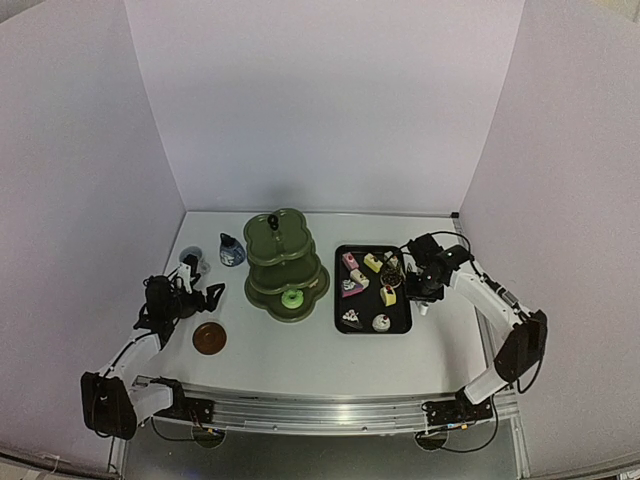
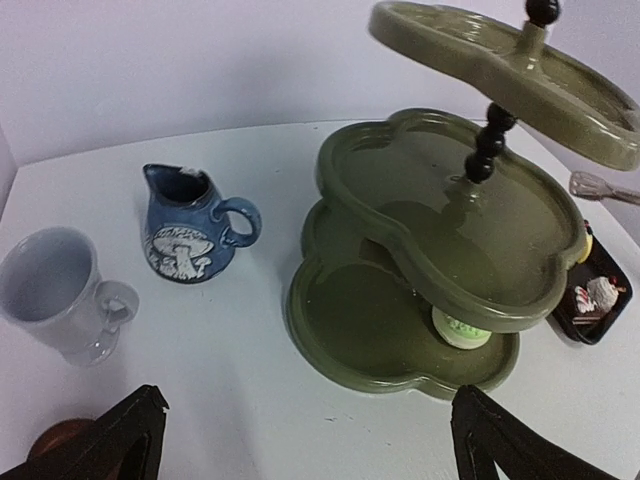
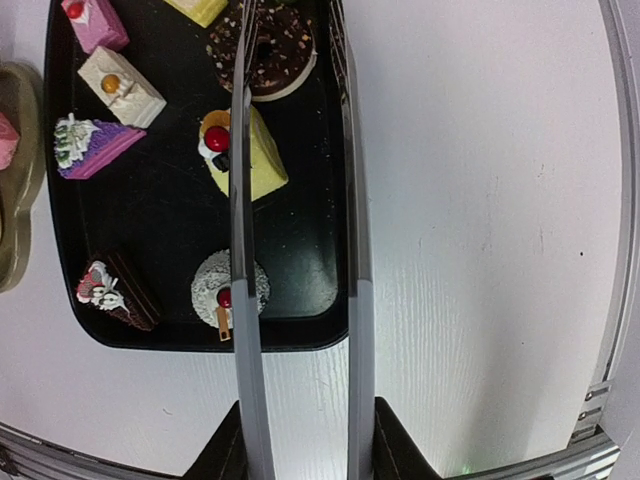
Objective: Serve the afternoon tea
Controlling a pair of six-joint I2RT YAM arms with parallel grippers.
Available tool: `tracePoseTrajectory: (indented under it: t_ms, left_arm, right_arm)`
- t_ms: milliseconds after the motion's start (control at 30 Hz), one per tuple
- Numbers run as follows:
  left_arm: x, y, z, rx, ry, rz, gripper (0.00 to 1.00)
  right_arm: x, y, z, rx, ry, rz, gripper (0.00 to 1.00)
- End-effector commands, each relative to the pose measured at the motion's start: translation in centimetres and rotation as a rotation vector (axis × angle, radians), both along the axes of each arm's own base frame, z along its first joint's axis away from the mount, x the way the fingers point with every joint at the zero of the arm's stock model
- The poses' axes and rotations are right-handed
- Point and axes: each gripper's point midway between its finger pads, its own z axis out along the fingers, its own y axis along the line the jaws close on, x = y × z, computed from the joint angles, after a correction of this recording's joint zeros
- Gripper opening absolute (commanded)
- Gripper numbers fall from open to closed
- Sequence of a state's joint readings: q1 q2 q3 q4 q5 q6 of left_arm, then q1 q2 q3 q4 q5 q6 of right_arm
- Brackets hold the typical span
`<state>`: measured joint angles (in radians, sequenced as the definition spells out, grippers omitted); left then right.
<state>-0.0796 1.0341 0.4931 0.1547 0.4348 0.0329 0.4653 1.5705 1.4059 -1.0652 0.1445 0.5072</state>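
The olive-green three-tier stand [image 1: 285,262] holds one green cake [image 1: 292,298] on its bottom tier. The white mug [image 1: 190,258], the dark-blue pot [image 1: 231,250] and one brown coaster [image 1: 209,338] lie to its left. Several cakes [image 1: 361,277] sit on the black tray [image 1: 405,325]. My left gripper [image 1: 205,295] is open and empty, between the mug and the coaster. My right gripper [image 1: 422,285] is shut on the metal tongs [image 3: 243,300] above the tray's right edge. The tongs' blades reach over a chocolate doughnut [image 3: 265,45].
In the left wrist view the mug [image 2: 55,290], the pot [image 2: 190,235] and the stand [image 2: 440,220] lie ahead of the open gripper [image 2: 305,420]. White walls close in the table on three sides. A metal rail [image 3: 610,250] runs along its front edge.
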Motion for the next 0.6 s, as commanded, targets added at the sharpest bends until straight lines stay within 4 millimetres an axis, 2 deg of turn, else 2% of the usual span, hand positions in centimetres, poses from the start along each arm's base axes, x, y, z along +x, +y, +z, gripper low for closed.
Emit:
tracePoseTrajectory:
  t_ms: [0,100,267,567]
  left_arm:
    - [0.9,1.8,1.0,-0.124,-0.009,0.168,1.00]
    - [0.8,2.0,0.2,-0.133,0.002,0.189,1.00]
    - [0.6,2.1,-0.6,-0.118,0.007,0.188,1.00]
    - [0.6,2.0,-0.5,-0.117,0.006,0.180,1.00]
  right_arm:
    - [0.9,0.2,-0.7,0.013,0.023,-0.016,0.33]
    - [1.2,-0.3,-1.2,0.008,0.031,-0.032,0.33]
    - [1.8,0.3,-1.7,0.045,0.040,-0.031,0.33]
    - [1.8,1.1,-3.0,0.074,0.085,-0.022,0.34]
